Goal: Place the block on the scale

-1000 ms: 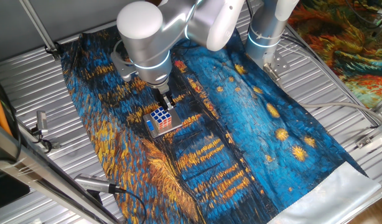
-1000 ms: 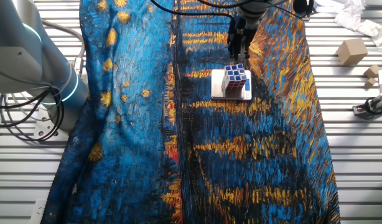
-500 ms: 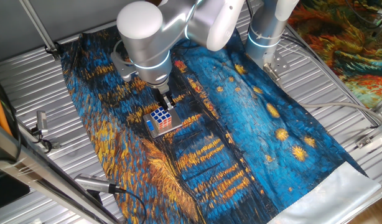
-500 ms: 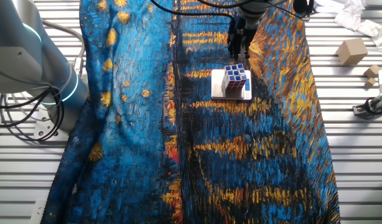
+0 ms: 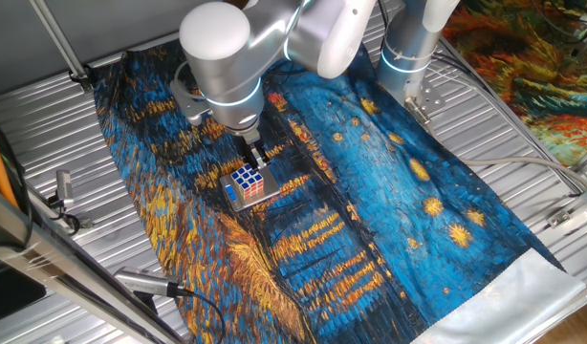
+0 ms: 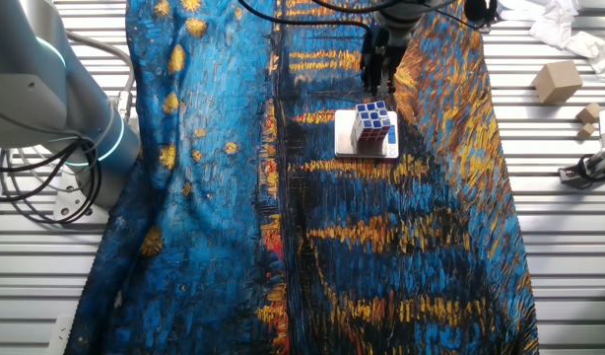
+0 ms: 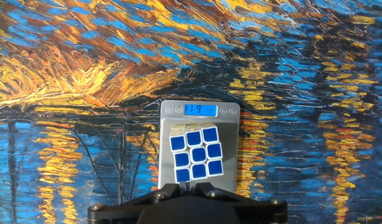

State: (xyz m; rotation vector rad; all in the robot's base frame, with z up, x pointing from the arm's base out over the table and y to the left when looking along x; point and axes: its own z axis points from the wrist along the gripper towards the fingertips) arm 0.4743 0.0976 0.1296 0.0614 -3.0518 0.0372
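The block (image 5: 252, 181) is a small puzzle cube that rests on the scale (image 5: 233, 197), a flat silver pocket scale lying on the painted cloth. In the hand view the block (image 7: 195, 154) shows blue squares, and the scale (image 7: 231, 155) has its blue display lit at its far edge. The other fixed view shows the block (image 6: 373, 126) on the scale (image 6: 341, 139) too. My gripper (image 5: 258, 155) hangs just above and behind the block, fingers together and holding nothing. It also shows in the other fixed view (image 6: 378, 87) and at the bottom of the hand view (image 7: 190, 186).
The blue and orange painted cloth (image 5: 399, 191) covers the slatted metal table (image 5: 54, 124). My arm's base (image 6: 56, 99) stands at the left. Wooden blocks (image 6: 557, 81) and crumpled paper (image 6: 559, 25) lie off the cloth at the right.
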